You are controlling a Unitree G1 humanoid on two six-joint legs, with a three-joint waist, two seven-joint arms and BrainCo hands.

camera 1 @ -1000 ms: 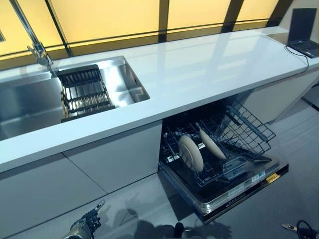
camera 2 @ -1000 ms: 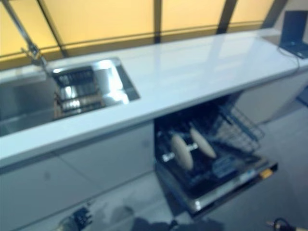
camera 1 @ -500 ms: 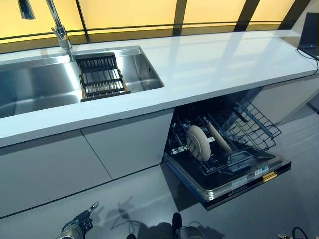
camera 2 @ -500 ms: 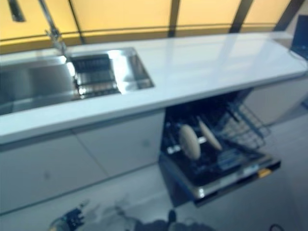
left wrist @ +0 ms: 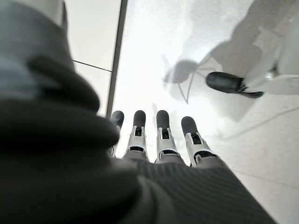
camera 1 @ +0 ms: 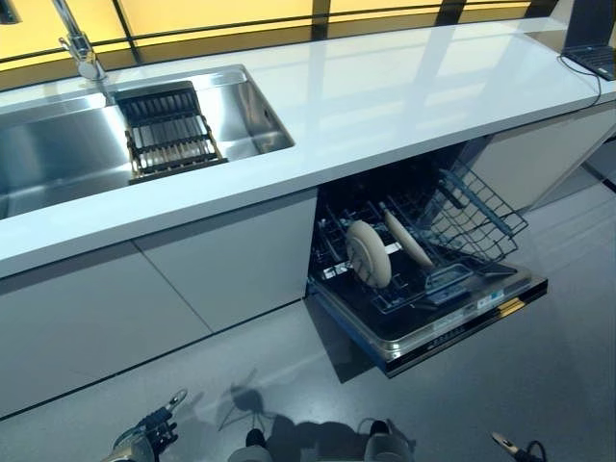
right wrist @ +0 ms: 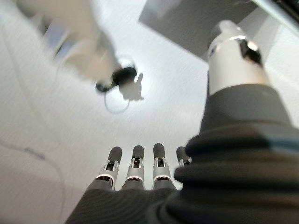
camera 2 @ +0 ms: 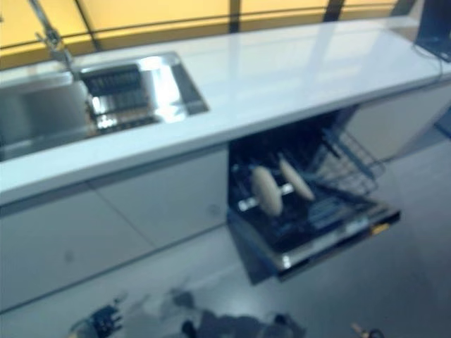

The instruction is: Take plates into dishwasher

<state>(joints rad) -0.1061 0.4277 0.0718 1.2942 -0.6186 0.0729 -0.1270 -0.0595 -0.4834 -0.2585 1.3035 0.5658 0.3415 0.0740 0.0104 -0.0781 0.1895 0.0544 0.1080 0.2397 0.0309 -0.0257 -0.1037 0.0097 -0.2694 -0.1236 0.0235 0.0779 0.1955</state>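
Up and ahead of both hands, two plates [camera 1: 369, 253] stand on edge in the lower rack [camera 1: 423, 279] of the open dishwasher [camera 1: 452, 322], their faces turned sideways along the rack. Neither hand holds anything. Left hand [left wrist: 161, 140] hangs low near the floor, fingers straight and relaxed. Right hand [right wrist: 135, 170] hangs likewise, fingers straight, and is probably the nearer one to the dishwasher. No further plate shows on the counter [camera 1: 404, 106] or in the sink [camera 1: 58, 164].

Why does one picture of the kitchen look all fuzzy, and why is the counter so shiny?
The right eye view is blurred, so the plates in the dishwasher rack look smeared; the left eye view shows them crisp. In the left eye view the white counter mirrors the yellow window light, and the sink glints too.
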